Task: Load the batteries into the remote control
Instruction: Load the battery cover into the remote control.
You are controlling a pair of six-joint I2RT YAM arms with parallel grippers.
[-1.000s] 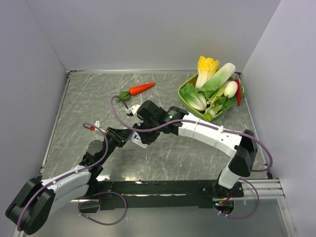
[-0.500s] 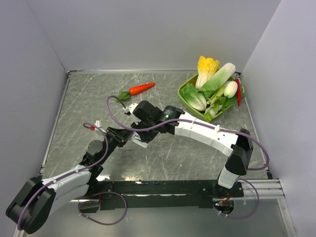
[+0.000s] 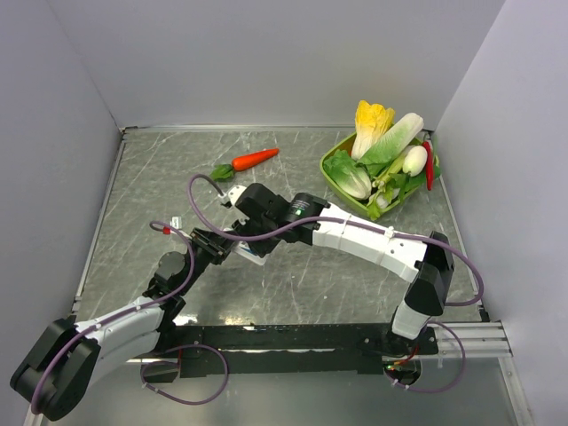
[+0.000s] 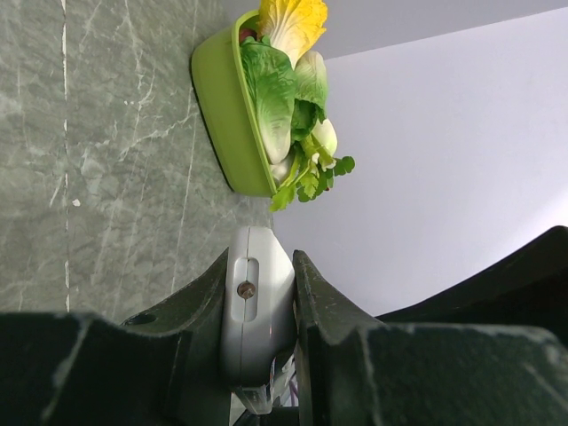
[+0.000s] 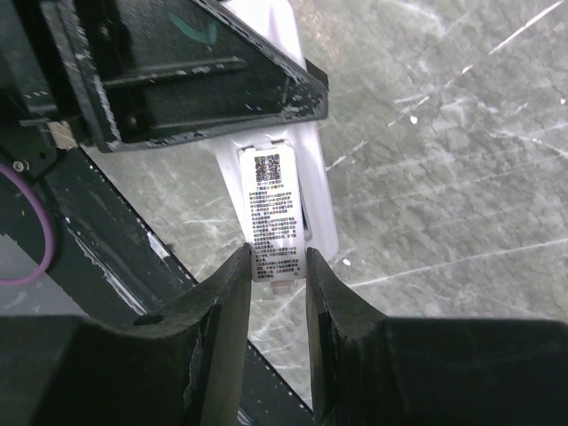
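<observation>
The remote control [image 4: 257,302] is a white-grey bar clamped edge-on between my left gripper's [image 4: 260,266] fingers. From above it shows as a white sliver [image 3: 252,253] between the two grippers at mid-table. In the right wrist view its plain back faces the camera, with a printed label plate [image 5: 277,213] sticking out past the body [image 5: 317,200]. My right gripper [image 5: 277,262] has its jaws closed against both side edges of that plate's end. My left gripper's black fingers [image 5: 177,71] hold the remote's other end. A bit of blue battery shows in the remote from above.
An orange carrot [image 3: 256,159] lies at the back centre. A green bowl [image 3: 330,170] piled with vegetables stands at the back right and also shows in the left wrist view [image 4: 226,115]. Grey walls enclose the marble table [image 3: 160,177] on three sides.
My right arm has shifted slightly left, bringing its wrist closer over my left gripper and the remote. The left arm has stayed put.
</observation>
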